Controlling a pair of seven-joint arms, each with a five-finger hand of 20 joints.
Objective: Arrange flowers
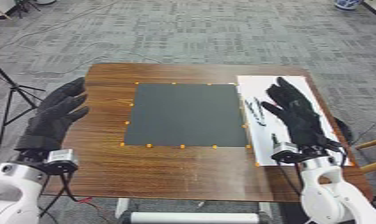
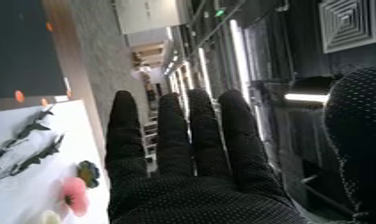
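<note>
One brown wooden counter point(image 1: 167, 172) carries the makings of a floral arrangement, with a dark mat point(image 1: 184, 115) at its middle and a white sheet point(image 1: 255, 85) at the mat's 3 o'clock. Above that sheet, the robot's right hand point(image 1: 298, 119) hangs apart, fingers straight and thumb held away, gripping nothing; the left hand point(image 1: 53, 117), likewise apart and without a load, waits at the mat's 9 o'clock. Dark, twiggy stems point(image 2: 29, 131) lie side by side on the sheet, near the right hand at its 9 o'clock. Smaller pieces, a pink bloom point(image 2: 75, 196), a dark bloom with a yellowish centre point(image 2: 88, 173) and a pale bloom point(image 2: 49, 218), rest close together on the same sheet.

The work appears to be at its opening, the first pick-up. A careful pick would likely come down from 12 o'clock, thumb and fingers narrowing on one stem alone, well away from any petals. The stems probably snag on their neighbours, so a slow, straight lift looks wisest. Light pressure should spare what seem soft petals, and a quick sideways drag could scatter the blooms.
</note>
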